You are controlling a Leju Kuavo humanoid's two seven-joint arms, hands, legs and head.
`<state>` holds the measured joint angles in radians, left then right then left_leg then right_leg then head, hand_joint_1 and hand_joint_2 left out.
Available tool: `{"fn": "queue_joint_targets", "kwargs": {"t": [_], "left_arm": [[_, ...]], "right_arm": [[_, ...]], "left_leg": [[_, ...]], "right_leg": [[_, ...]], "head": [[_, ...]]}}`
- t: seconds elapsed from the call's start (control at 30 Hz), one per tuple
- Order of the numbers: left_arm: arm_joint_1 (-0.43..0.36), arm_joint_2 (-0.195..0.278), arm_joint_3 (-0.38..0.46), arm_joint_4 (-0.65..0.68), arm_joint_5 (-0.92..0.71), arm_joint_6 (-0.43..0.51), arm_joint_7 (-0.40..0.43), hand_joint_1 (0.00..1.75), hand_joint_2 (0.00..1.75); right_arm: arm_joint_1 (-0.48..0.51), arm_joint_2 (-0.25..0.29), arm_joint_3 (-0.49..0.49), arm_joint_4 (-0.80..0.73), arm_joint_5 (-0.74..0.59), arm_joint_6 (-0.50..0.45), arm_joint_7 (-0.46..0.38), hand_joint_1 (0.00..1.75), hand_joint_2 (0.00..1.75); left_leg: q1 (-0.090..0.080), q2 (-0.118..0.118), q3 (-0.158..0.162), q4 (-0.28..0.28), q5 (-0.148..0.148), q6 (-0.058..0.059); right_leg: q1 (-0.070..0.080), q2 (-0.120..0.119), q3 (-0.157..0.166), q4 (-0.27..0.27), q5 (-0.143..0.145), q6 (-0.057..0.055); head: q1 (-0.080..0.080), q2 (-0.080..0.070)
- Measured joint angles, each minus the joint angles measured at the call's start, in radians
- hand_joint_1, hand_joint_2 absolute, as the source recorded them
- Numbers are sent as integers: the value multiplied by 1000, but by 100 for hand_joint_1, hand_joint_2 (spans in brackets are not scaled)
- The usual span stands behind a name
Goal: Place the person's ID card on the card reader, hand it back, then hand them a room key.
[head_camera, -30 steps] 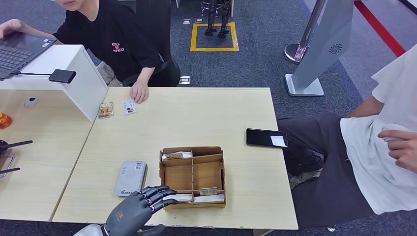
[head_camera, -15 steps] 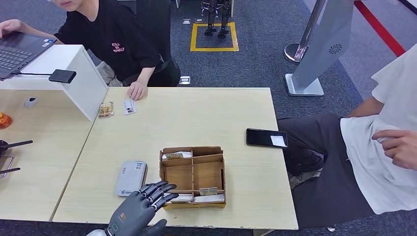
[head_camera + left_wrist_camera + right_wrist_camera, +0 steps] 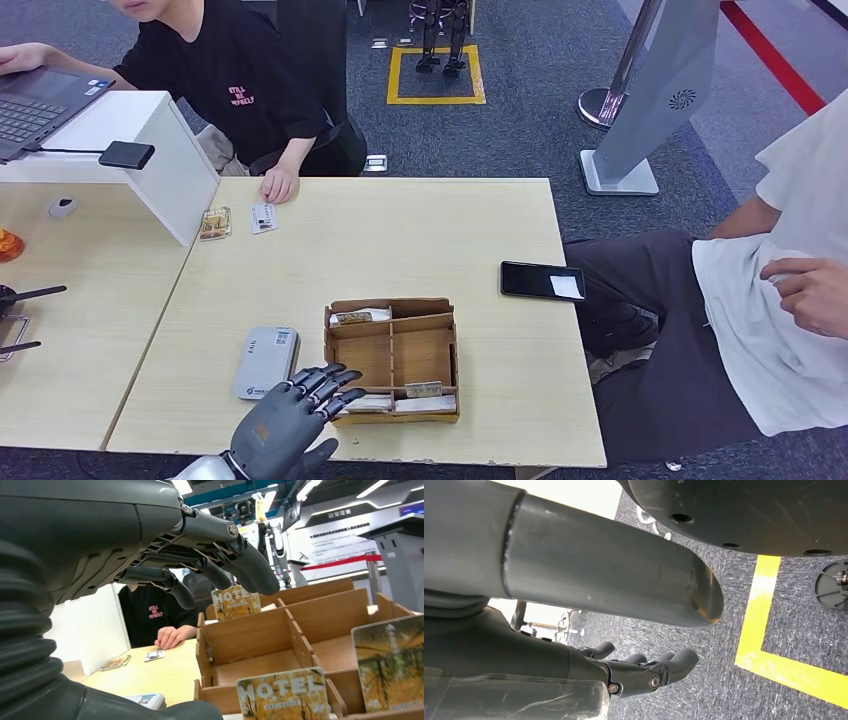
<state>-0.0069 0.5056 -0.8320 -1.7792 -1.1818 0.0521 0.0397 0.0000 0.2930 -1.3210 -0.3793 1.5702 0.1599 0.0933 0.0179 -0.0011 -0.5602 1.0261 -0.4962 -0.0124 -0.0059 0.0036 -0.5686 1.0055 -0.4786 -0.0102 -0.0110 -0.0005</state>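
Since one second ago, your left hand [image 3: 283, 425] has edged forward and slightly right at the near table edge, its dark fingers [image 3: 330, 382] spread apart and holding nothing, their tips over the near-left corner of the brown wooden compartment tray [image 3: 392, 357]. From the left wrist, you see the fingers [image 3: 235, 560] arched above the tray's dividers, clear of the yellow "HOTEL" room key cards [image 3: 282, 694] standing in the near compartments. Just left of the hand lies the flat grey card reader [image 3: 266, 361]. Note the small white ID card [image 3: 263, 216] at the far-left table corner, beside the hand [image 3: 281, 185] of the person in the black T-shirt. Your right hand [image 3: 649, 672] hangs over grey carpet, fingers held open, with nothing in them. A black smartphone [image 3: 543, 281] rests near the right table edge.
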Motion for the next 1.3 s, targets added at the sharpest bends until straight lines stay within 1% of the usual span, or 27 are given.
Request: {"fn": "queue_joint_targets", "kwargs": {"t": [0.23,0.4,0.53,0.8,1.3], "left_arm": [[-50,13,-36,16,59,-48,-42,42,175],[-84,19,-65,18,94,-57,-63,42,175],[-96,14,-81,21,84,-57,-49,43,175],[-101,-15,-104,48,47,-45,-8,42,175],[-111,-51,-118,93,34,-49,13,44,175]], "right_arm": [[0,-1,0,6,0,-8,2,0,0],[-1,-2,0,13,0,-13,4,0,0],[-1,-3,0,18,0,-14,5,0,0],[-1,-3,0,24,0,-20,8,0,0],[-2,-5,0,32,0,-24,11,0,0]], "left_leg": [[0,0,0,0,0,0],[0,0,0,0,0,0],[0,0,0,0,0,0],[0,0,0,0,0,0],[0,0,0,0,0,0]], "right_leg": [[0,0,0,0,0,0],[0,0,0,0,0,0],[0,0,0,0,0,0],[0,0,0,0,0,0],[0,0,0,0,0,0]], "head": [[0,0],[0,0],[0,0],[0,0],[0,0]]}}
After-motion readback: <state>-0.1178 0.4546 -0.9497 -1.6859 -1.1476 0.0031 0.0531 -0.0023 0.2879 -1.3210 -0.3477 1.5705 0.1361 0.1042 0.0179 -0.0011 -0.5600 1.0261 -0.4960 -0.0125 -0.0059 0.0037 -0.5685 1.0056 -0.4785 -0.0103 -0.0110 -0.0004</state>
